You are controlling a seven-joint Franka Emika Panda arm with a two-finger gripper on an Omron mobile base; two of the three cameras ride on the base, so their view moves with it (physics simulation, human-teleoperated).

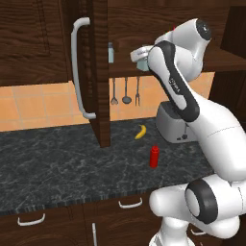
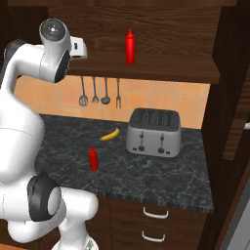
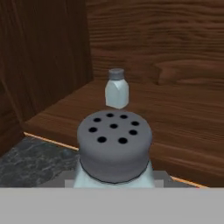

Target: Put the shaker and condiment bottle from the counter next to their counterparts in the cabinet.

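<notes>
The shaker fills the near part of the hand view, its grey holed cap facing the camera. My gripper is shut on it at the front edge of the cabinet's plank shelf. Its twin, the counterpart shaker, stands upright farther in on the shelf, near the left wall, also. The taller bright red bottle stands on the same shelf to the right. The small deep-red condiment bottle stands upright on the dark counter, also. My fingertips are hidden by the shaker.
The open cabinet door with its curved grey handle hangs just left of the hand. A silver toaster and a banana sit on the counter below. Utensils hang on the tiled wall.
</notes>
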